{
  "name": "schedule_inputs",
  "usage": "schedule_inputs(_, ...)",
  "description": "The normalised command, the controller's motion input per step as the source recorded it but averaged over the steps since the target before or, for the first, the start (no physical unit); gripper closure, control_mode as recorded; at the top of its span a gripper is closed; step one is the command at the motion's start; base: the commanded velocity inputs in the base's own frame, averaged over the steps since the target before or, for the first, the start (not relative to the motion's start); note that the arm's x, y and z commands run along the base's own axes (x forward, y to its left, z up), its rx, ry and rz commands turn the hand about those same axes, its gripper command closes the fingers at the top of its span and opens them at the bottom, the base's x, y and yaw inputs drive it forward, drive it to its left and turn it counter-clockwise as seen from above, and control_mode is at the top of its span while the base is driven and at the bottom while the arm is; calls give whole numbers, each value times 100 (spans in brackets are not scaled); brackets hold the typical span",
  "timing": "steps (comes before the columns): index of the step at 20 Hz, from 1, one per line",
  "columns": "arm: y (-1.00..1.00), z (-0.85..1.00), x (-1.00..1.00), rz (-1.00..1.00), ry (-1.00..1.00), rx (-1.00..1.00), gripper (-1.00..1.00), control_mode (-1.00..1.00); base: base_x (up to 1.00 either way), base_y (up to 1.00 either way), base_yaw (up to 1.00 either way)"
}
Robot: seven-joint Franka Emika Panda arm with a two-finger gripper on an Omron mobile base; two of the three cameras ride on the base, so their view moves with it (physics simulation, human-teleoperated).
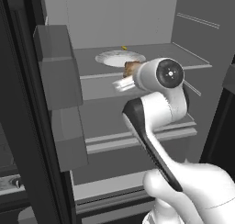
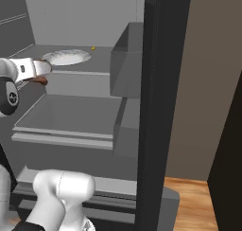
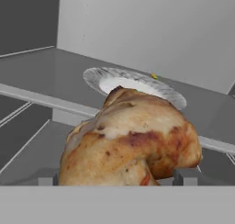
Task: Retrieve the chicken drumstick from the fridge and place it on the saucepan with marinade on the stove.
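Hand [image 3: 118,177]: fingers spread wide on either side of the chicken drumstick [image 3: 131,142], which sits between the two tips [image 3: 183,176]; actual contact is hard to make out, the tips being cut off at the bottom of the hand view.

Chicken drumstick: golden-brown, held clear of the shelf, just in front of the shelf's front edge [image 3: 41,99] inside the fridge [image 1: 137,16]. From the left base view it [image 1: 131,69] is partly hidden behind the white wrist; from the right base view only a brown sliver [image 2: 41,80] shows at the hand's end.

White plate [image 3: 137,83]: on the upper shelf behind the drumstick, set back from the front lip, its far rim close to the back wall. Small yellow item [image 1: 124,47] beyond it, too small to identify.

Open room: bare shelf to both sides of the plate; lower shelf [image 2: 71,114] unoccupied. Door bins [image 1: 57,67] and dark door edge [image 2: 158,107] flank the opening.
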Motion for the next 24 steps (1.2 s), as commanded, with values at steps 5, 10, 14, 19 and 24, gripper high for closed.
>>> schedule_inputs(5,-8,-57,-100,-1,8,0,100,-100,0,0,0)
schedule_inputs(10,-18,-21,-77,0,13,0,100,-100,0,0,0)
schedule_inputs(14,-2,0,-4,0,0,0,100,-100,0,0,0)
schedule_inputs(19,0,0,0,0,0,0,100,-100,0,0,0)
schedule_inputs(24,0,0,0,0,0,0,100,-100,0,0,0)
